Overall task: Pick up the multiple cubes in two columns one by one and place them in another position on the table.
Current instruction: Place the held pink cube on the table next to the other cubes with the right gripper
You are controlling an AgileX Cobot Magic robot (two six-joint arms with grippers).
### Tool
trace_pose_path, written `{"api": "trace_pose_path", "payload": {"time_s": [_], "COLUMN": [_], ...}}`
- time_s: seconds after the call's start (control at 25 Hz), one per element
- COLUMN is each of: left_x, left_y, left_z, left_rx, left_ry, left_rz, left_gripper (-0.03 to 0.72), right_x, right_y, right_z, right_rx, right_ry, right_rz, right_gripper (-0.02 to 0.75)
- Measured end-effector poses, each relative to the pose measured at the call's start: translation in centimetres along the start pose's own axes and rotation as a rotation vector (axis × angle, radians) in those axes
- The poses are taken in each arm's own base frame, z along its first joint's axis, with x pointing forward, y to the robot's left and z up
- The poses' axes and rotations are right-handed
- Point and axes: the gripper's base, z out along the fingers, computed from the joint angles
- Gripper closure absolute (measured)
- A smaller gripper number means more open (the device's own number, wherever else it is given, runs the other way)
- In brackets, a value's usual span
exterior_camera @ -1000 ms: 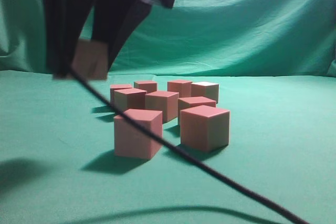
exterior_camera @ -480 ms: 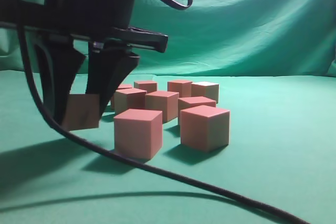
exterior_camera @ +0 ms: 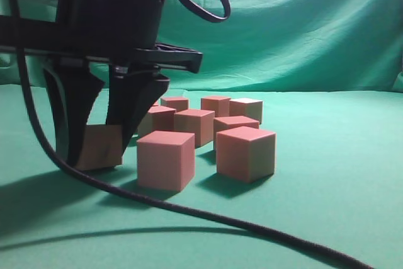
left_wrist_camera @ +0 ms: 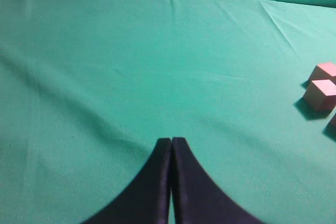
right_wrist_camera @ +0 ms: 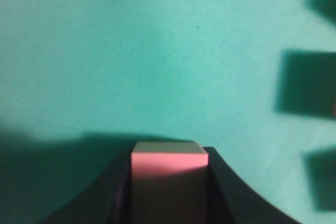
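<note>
Green cloth table [exterior_camera: 340,174], same cloth backdrop. Right gripper [exterior_camera: 97,146] clamps one cube [exterior_camera: 99,147] by opposite flat sides, low at cloth, left of remaining cubes [exterior_camera: 208,133]. Cube looks light, rigid, matte, likely grippy. Left gripper [left_wrist_camera: 171,142] jaws pressed together, empty.

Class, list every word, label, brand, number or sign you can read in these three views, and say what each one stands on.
None: no readable text shows in any view.
The cubes have plain faces, including the one held in the right gripper.
The green table cloth is unprinted.
The black gripper housing and the cable show no legible marking.
</note>
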Motion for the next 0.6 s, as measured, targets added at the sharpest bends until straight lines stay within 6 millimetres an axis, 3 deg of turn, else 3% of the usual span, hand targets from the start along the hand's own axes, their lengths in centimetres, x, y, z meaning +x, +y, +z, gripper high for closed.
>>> {"api": "trace_pose_path", "payload": {"time_s": [0.12, 0.32, 0.4, 0.56, 0.6], "left_x": [0.0, 0.0, 0.0, 0.0, 0.0], "left_y": [0.0, 0.0, 0.0, 0.0, 0.0], "left_z": [0.0, 0.0, 0.0, 0.0, 0.0], "left_rx": [0.0, 0.0, 0.0, 0.0, 0.0], "left_ry": [0.0, 0.0, 0.0, 0.0, 0.0], "left_rz": [0.0, 0.0, 0.0, 0.0, 0.0], "left_gripper": [0.688, 0.688, 0.688, 0.688, 0.688], "right_x": [0.0, -0.6, -1.7, -4.2, -5.0], "right_y": [0.0, 0.1, 0.4, 0.8, 0.9], "right_z": [0.0, -0.8, -2.2, -6.3, -7.7], "right_rx": [0.0, -0.001, -0.002, 0.008, 0.013], "right_ry": [0.002, 0.014, 0.005, -0.007, -0.024], "right_rz": [-0.009, -0.013, -0.019, -0.04, -0.044], "right_gripper": [0.475, 0.171, 0.107, 0.118, 0.192]}}
